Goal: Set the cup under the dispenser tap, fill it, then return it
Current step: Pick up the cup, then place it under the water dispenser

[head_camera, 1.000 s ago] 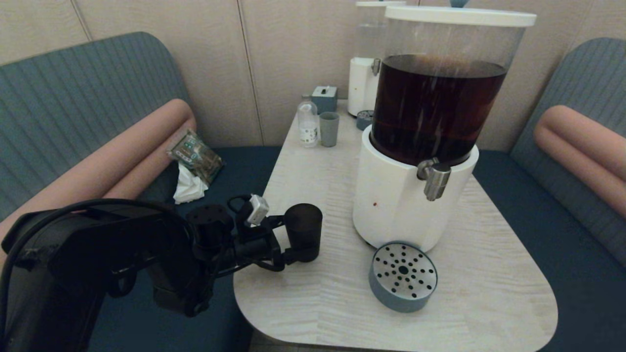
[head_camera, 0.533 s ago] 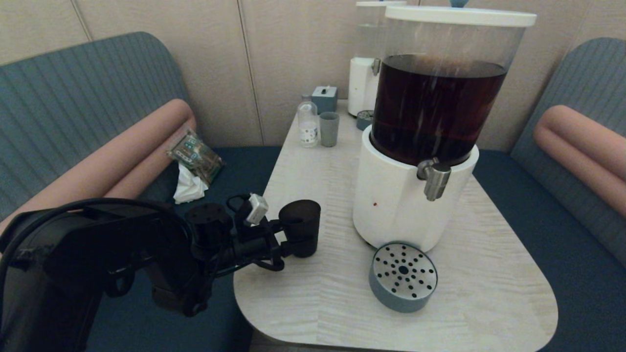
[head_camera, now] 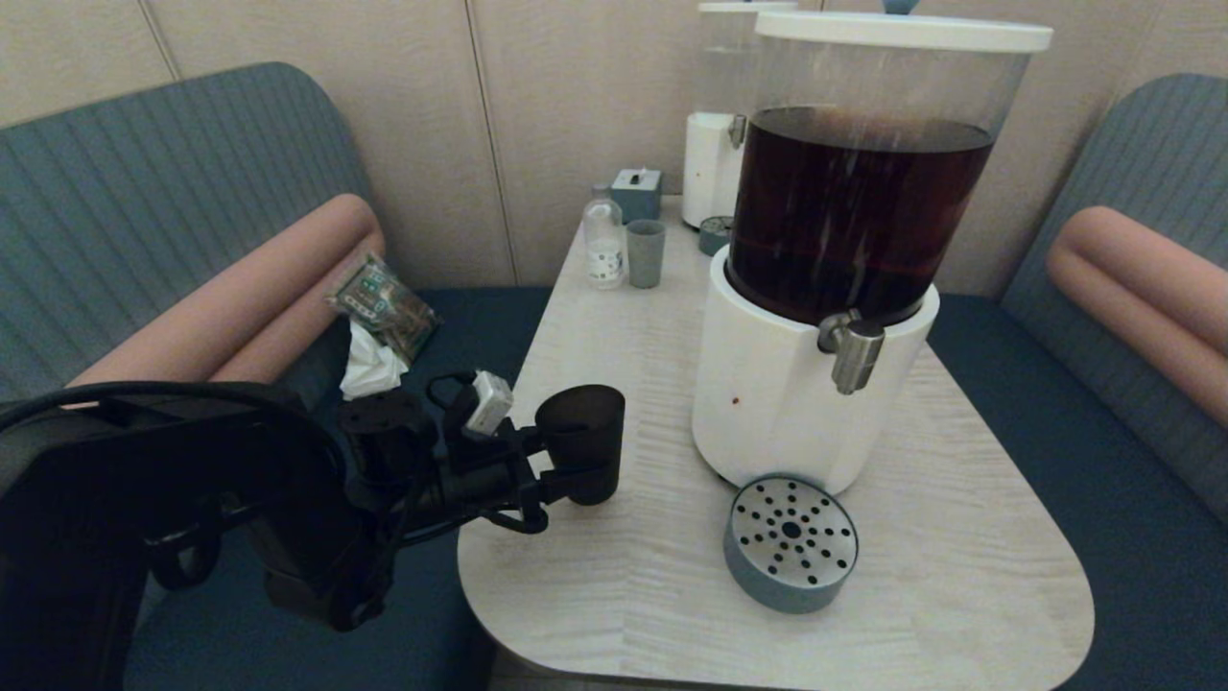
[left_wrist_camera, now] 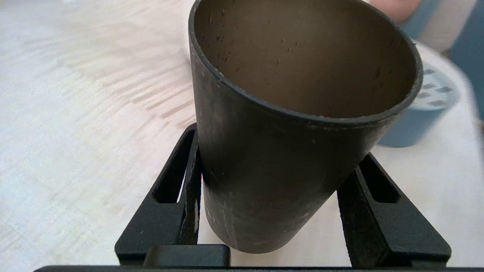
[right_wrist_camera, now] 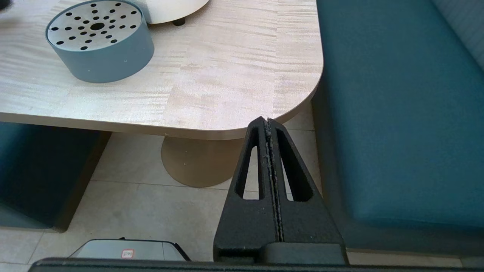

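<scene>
Left gripper (head_camera: 566,475) clamps the cup (head_camera: 580,441) low on its body, both fingers (left_wrist_camera: 177,200) pressed against its sides. Head view: cup tilted a little, above the table (head_camera: 595,595) near its left edge, well left of the dispenser (head_camera: 815,384) and its tap (head_camera: 852,353). Whether the base touches the tabletop I can't tell. Left wrist view adds what the head cam misses: cup interior looks empty, droplets on the inner wall, and the drip tray (left_wrist_camera: 427,109) behind it. Drip tray (head_camera: 791,542) sits in front of the dispenser base, under and slightly forward of the tap, with bare tabletop between cup and tray. Right gripper (right_wrist_camera: 269,124) shows only in its own wrist view: fingers pressed flat together, nothing held, hanging off the table's rounded near-right corner above tile floor, table pedestal (right_wrist_camera: 196,162) below. Same view shows the tray's perforated top (right_wrist_camera: 96,26) and a dispenser foot (right_wrist_camera: 178,22). At the far end of the table are a bottle (head_camera: 604,240), a small grey-green cup (head_camera: 645,253), a tissue box (head_camera: 637,194) and a second white dispenser (head_camera: 715,144). The table is light woodgrain. Booth seating on both sides, teal cushions (head_camera: 1084,461), pink bolsters (head_camera: 1142,288), beige panel wall behind. A snack bag (head_camera: 384,305) and crumpled tissue (head_camera: 369,365) lie on the left seat.
</scene>
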Tool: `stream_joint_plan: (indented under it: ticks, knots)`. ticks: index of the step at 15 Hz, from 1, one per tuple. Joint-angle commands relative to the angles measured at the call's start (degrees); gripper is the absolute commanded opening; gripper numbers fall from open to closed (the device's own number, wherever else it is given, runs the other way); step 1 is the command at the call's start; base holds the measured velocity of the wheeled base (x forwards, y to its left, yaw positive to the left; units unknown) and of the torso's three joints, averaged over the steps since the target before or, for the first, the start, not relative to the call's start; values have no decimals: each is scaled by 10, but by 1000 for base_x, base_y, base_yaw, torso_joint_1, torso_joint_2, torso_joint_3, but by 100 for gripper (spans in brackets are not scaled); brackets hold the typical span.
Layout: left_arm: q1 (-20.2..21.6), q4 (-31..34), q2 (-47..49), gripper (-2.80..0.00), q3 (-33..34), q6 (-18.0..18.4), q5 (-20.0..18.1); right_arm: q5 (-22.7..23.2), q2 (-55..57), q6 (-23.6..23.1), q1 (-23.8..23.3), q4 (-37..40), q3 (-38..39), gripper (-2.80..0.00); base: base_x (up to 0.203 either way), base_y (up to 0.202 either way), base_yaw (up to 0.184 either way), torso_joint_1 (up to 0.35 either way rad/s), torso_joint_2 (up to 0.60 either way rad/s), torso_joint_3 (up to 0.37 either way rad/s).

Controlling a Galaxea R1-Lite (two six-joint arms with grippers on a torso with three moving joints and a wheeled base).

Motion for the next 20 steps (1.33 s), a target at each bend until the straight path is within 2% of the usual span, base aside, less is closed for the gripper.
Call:
stream_joint_plan:
  ticks: [1,4,7,10,12,20]
  knots:
    - [-28,-5,-68,-280,31,-10,-4,0,1,0,0,1,0,-280,0,0,0,0,0,0]
    - [-79,-5,-82,-280,24,-25,5,0,1,1,0,1,0,-280,0,0,0,0,0,0]
    - [-132,-5,-75,-280,3,-30,43,0,1,0,0,1,0,-280,0,0,0,0,0,0]
    - [-169,-5,-63,-280,-4,-30,56,0,1,0,0,1,0,-280,0,0,0,0,0,0]
    - [-185,-4,-50,-280,-22,-30,73,0,1,0,0,1,0,-280,0,0,0,0,0,0]
    - [-230,8,10,-280,-97,-30,93,0,1,1,0,1,0,-280,0,0,0,0,0,0]
